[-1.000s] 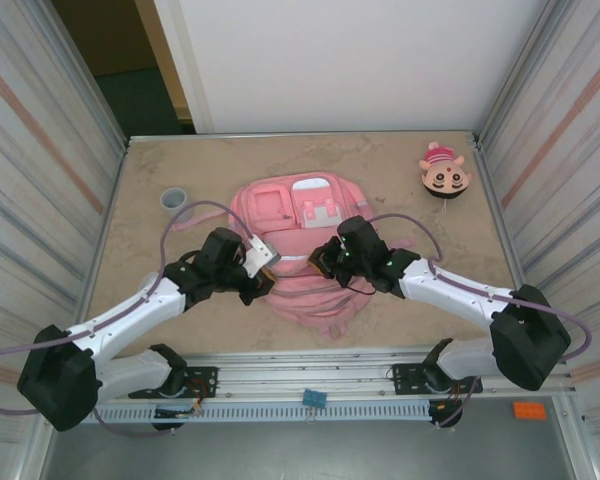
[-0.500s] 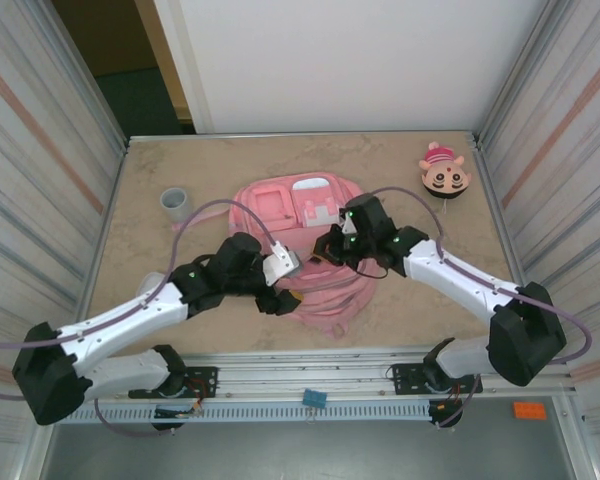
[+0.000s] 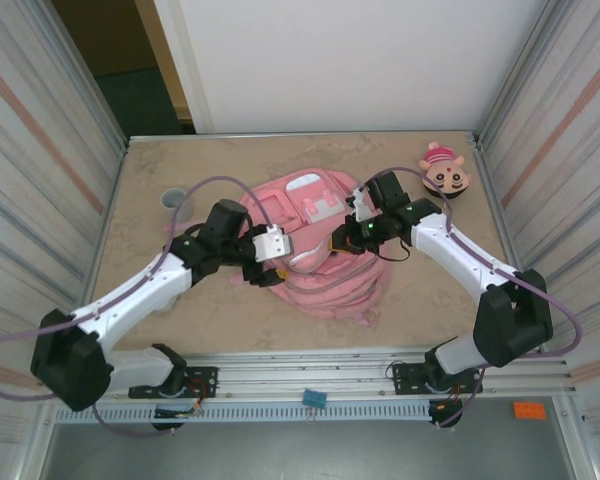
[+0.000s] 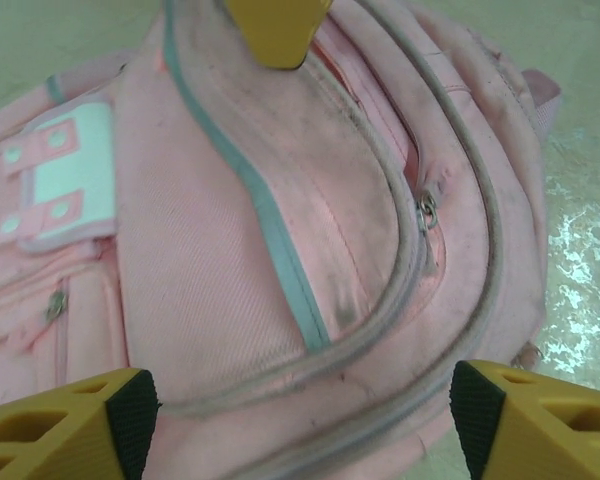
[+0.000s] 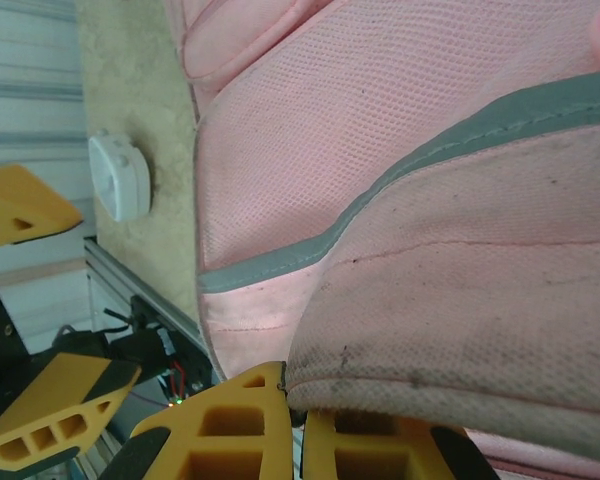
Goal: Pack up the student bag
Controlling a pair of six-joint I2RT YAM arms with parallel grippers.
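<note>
The student bag (image 3: pixel 325 275), a large pink backpack, lies in the middle of the table with its front pockets facing up. My left gripper (image 3: pixel 272 270) hovers over the bag's left side, open. In the left wrist view its yellow fingers (image 4: pixel 70 425) stand wide apart over the bag's zipped front (image 4: pixel 280 220), holding nothing. My right gripper (image 3: pixel 343 243) is at the bag's upper right, shut on a fold of the bag's pink fabric (image 5: pixel 430 330). That fold is pinched between the right fingertips (image 5: pixel 230 425) and lifted.
A small round pink-and-tan plush (image 3: pixel 443 172) sits at the far right corner. A grey cup (image 3: pixel 173 198) stands at the far left. Metal walls close in both sides, and a rail runs along the near edge (image 3: pixel 310 385).
My left gripper has opened, let go of the bag and risen a little. My right gripper has pulled its fold of fabric toward the far right, and the bag has shifted with it.
</note>
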